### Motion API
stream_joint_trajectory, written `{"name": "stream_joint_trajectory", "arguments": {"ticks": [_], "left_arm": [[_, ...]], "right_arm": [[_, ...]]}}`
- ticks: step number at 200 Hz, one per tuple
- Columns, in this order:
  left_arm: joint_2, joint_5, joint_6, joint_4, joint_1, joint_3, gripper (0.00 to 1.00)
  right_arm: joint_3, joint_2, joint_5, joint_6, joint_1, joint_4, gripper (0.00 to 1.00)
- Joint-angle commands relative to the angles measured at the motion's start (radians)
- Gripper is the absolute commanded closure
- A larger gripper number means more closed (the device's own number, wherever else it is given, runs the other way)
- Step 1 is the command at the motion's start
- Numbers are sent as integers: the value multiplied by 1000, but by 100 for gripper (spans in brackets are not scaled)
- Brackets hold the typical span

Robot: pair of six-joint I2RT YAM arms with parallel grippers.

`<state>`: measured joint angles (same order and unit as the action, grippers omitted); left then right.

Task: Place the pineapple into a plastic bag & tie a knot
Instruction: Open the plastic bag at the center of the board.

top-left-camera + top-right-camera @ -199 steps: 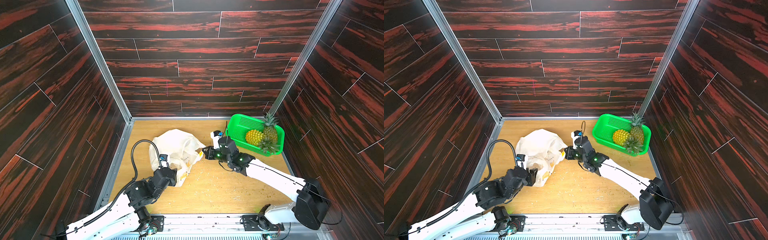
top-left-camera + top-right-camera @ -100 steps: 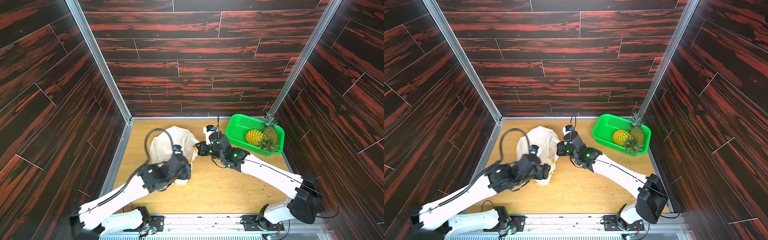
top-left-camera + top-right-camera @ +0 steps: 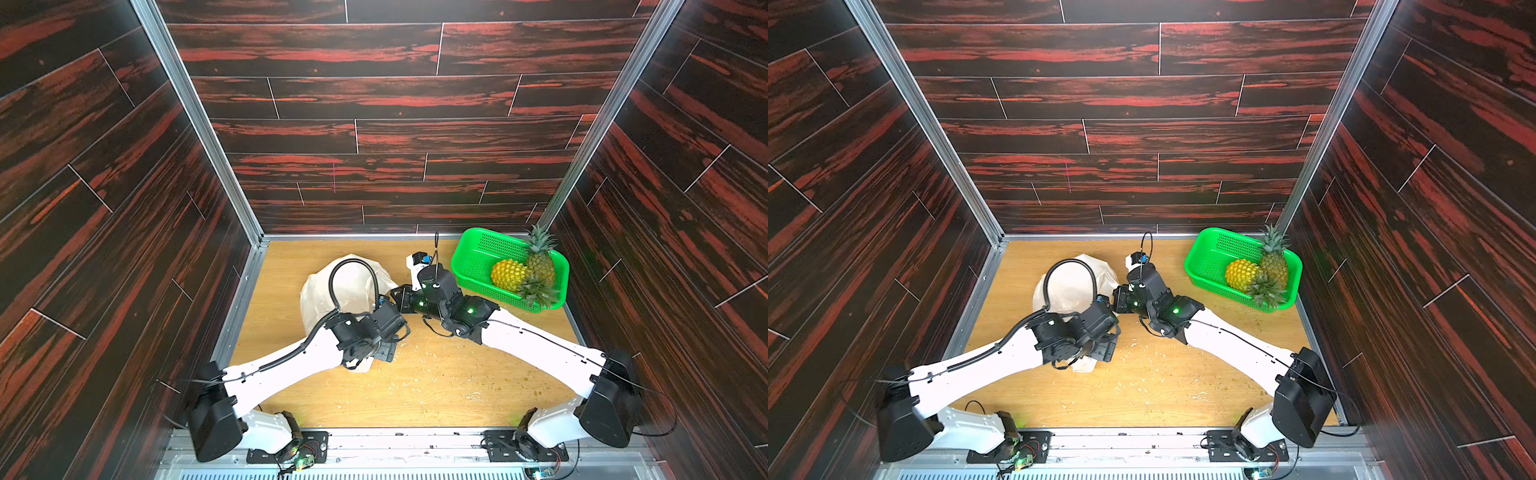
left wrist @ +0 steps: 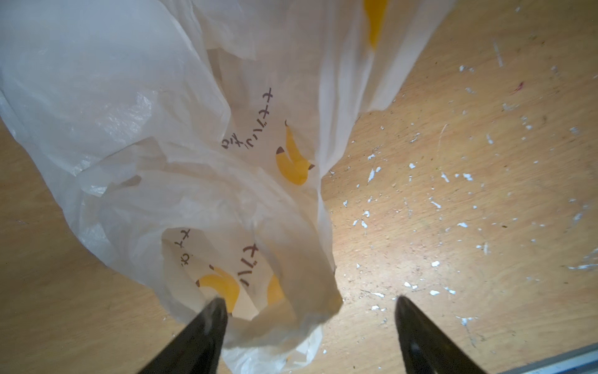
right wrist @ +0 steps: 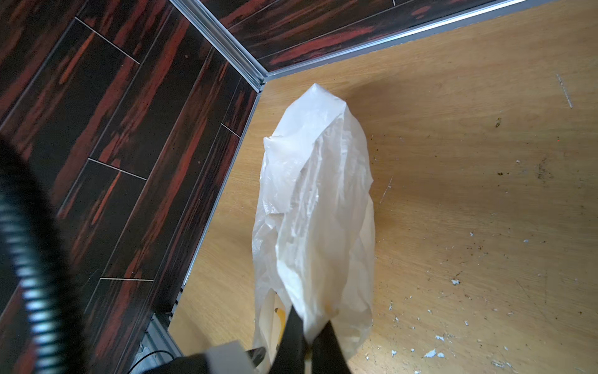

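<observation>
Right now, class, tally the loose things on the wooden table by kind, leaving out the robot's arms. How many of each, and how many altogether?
Pineapples: 2, both in the basket
Green perforated basket: 1
White plastic bag: 1
Total: 4

White plastic bag (image 4: 129, 81), green basket (image 3: 473, 266), dark red-streaked walls (image 3: 374, 95).
The bag carries yellow bananas and dark lettering; the pineapples (image 3: 507, 274) are yellow and golden-brown; the surface (image 3: 436, 386) is pale wood grain.
</observation>
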<state>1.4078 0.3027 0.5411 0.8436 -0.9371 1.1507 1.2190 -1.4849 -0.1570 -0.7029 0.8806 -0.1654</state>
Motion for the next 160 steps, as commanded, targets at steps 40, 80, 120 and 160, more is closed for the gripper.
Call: {"name": "stream_joint_trajectory", "arguments": {"ticks": [40, 80, 120, 160], "left_arm": [[38, 121, -60, 93, -2, 49, 39], [-29, 119, -58, 69, -1, -16, 64], [-51, 171, -39, 122, 0, -22, 94], [-170, 243, 9, 86, 0, -21, 100]], "right_arm": [[-28, 38, -14, -1, 6, -16, 92], [-44, 45, -24, 3, 6, -25, 92], [-45, 48, -30, 9, 7, -34, 92], [-104, 60, -54, 23, 6, -44, 92]]}}
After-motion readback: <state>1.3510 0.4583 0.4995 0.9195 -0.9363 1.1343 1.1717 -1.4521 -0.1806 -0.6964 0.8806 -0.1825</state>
